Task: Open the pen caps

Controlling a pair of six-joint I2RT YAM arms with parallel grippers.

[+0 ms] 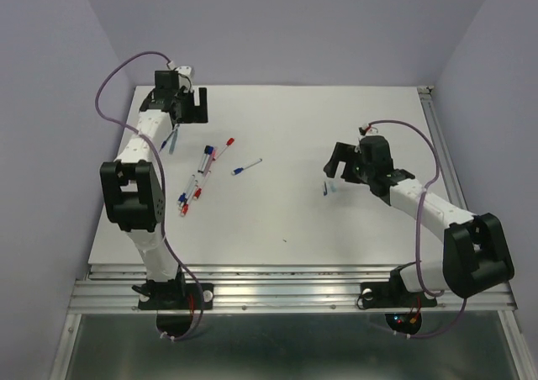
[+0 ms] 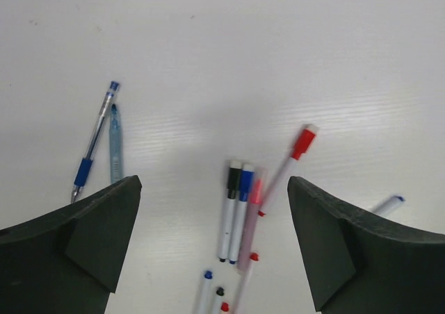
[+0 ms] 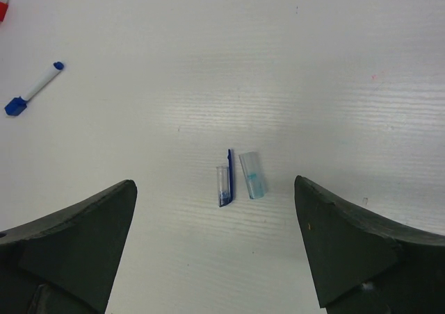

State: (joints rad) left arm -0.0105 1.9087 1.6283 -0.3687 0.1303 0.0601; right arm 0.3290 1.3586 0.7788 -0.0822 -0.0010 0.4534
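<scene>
Two pen caps, the dark blue cap (image 3: 224, 178) and the light blue cap (image 3: 253, 176), lie side by side on the white desk (image 3: 348, 64) below the spread jaws of the right gripper (image 3: 214, 189). Your left gripper (image 2: 214, 183), jaws spread too, sits nearer the capped markers (image 2: 236, 213), whose barrels run across its closing line. Lilac walls (image 1: 294, 27) stand well back.

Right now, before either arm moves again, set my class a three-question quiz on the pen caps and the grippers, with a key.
1. True or false: the right gripper is shut on the dark blue cap.
2. What lies on the table right beside that cap? A a light blue cap; B a green cap; C a yellow cap.
3. Fill in: the left gripper is ____ and holds nothing.
Key: 1 false, it is open and empty; 2 A; 3 open.
</scene>
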